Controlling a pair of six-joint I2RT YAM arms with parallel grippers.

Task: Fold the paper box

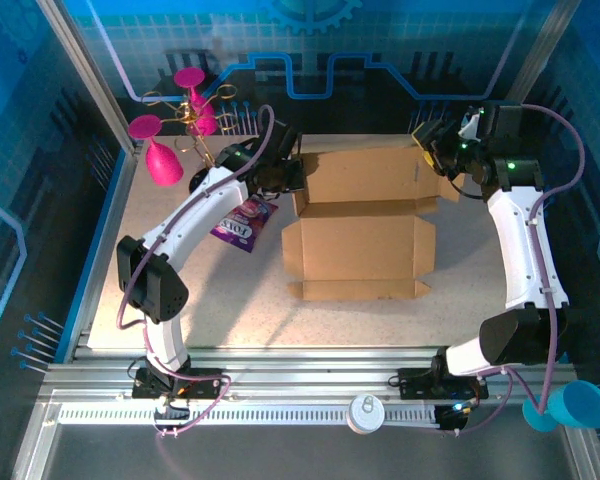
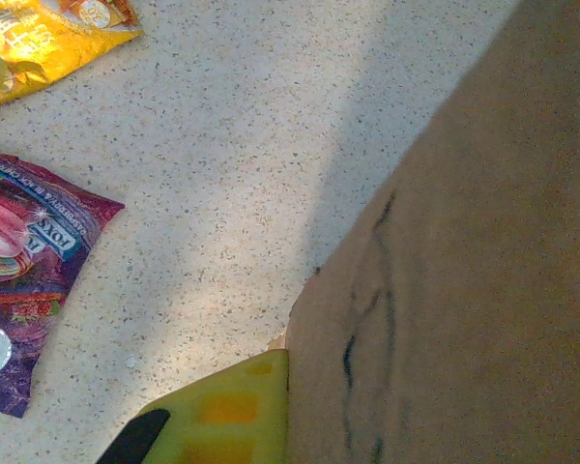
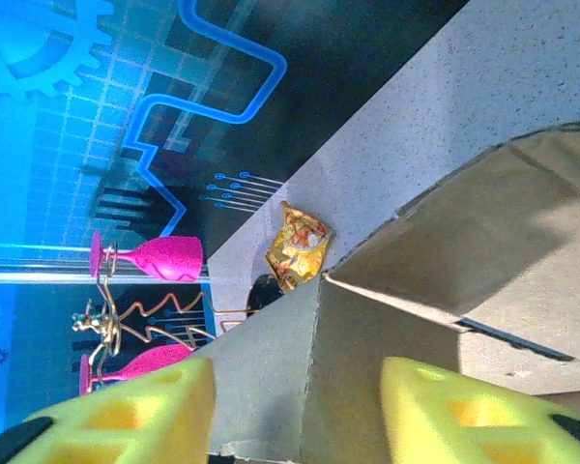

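The paper box (image 1: 360,245) is plain brown cardboard in the middle of the table, its front panels lying flat and its rear wall (image 1: 365,175) raised. At the box's rear left corner my left gripper (image 1: 283,172) is shut on a flap. The left wrist view has one yellow finger (image 2: 222,416) pressed against the cardboard (image 2: 483,290), which hides the other finger. My right gripper (image 1: 442,152) is at the rear right corner. Its yellow fingers (image 3: 126,416) stand apart, astride a creased corner flap (image 3: 367,338), so the right gripper (image 3: 300,420) is open.
A purple snack packet (image 1: 242,225) lies left of the box, under the left arm. A yellow packet (image 2: 29,48) lies further back. Pink glasses on a wire stand (image 1: 180,130) occupy the rear left corner. Blue walls enclose the table.
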